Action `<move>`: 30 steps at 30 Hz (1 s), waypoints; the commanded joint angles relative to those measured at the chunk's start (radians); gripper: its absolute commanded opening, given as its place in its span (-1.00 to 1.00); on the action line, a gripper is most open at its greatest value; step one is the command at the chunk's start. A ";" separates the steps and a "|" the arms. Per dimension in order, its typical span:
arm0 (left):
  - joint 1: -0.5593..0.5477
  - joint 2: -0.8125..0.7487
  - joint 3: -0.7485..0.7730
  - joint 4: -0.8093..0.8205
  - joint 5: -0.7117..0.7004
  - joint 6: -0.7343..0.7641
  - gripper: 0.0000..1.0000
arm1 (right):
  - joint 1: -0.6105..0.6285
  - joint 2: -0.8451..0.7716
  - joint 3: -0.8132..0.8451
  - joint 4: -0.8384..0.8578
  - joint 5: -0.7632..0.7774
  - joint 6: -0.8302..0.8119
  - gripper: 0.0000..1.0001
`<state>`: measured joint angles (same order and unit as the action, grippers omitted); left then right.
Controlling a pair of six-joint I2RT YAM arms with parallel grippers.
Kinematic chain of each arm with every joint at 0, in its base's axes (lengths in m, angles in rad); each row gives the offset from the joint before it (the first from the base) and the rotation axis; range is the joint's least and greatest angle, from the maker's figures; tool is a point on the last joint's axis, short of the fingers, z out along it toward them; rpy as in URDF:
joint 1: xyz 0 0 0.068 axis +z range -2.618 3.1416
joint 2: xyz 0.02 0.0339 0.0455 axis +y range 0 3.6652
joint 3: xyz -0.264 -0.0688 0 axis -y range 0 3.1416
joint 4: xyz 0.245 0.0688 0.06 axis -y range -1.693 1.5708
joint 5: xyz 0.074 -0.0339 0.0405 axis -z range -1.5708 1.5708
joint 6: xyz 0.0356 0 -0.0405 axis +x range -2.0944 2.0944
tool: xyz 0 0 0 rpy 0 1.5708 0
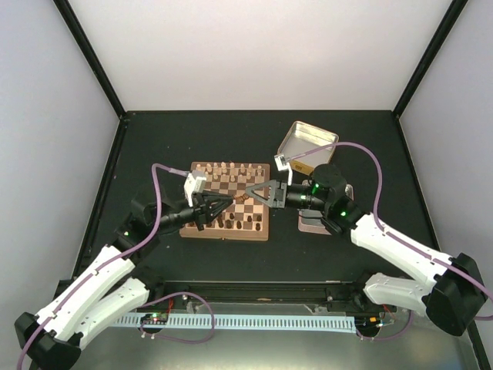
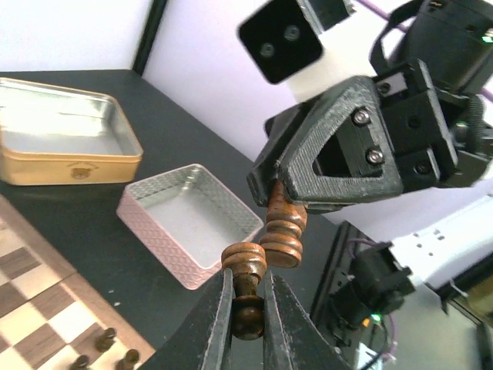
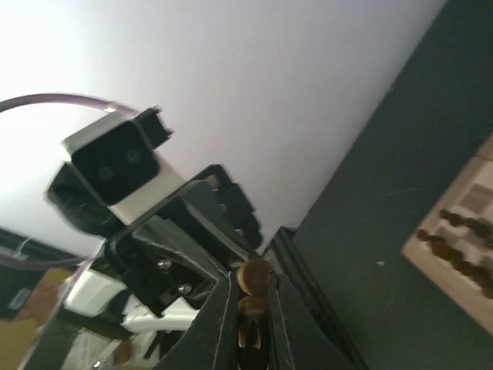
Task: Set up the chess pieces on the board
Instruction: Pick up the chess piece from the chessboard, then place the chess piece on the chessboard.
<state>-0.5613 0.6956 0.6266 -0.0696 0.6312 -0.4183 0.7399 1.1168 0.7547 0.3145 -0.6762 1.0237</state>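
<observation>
Above the board (image 1: 196,166) both grippers meet tip to tip. My left gripper (image 1: 226,205) is shut on a dark brown chess piece (image 2: 245,258), pinching its thin neck with the round base pointing out. My right gripper (image 1: 248,194) is shut on a second dark brown piece (image 2: 283,231), whose ridged base hangs just beside the first one. In the right wrist view that piece (image 3: 254,276) sits between the fingers, with the left gripper's dark body right behind it. Several chess pieces (image 1: 239,223) stand in rows along the board's near and far edges.
An open gold tin (image 1: 308,142) lies behind the board's right corner. A pink tin (image 2: 192,220) lies right of the board, partly under my right arm. The black table ends at dark frame posts and white walls.
</observation>
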 commanded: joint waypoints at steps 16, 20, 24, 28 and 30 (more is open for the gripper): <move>0.057 0.030 0.159 -0.411 -0.664 -0.026 -0.97 | 0.305 0.214 0.172 -0.615 0.994 -0.568 -0.98; 0.075 0.031 0.157 -0.423 -0.644 -0.030 -0.97 | 0.370 0.309 0.198 -0.613 1.060 -0.583 -0.97; 0.094 0.031 0.153 -0.427 -0.609 -0.033 -0.97 | 0.400 0.379 0.228 -0.615 1.078 -0.583 -0.98; 0.111 0.037 0.153 -0.432 -0.563 -0.038 -0.97 | 0.402 0.398 0.229 -0.590 1.074 -0.585 -0.98; 0.116 0.042 0.153 -0.438 -0.545 -0.044 -0.97 | 0.403 0.405 0.229 -0.585 1.076 -0.587 -0.98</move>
<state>-0.4606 0.7254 0.7380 -0.4839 0.0311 -0.4469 1.1385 1.5127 0.9581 -0.2989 0.3431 0.4496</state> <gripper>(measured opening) 0.088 0.068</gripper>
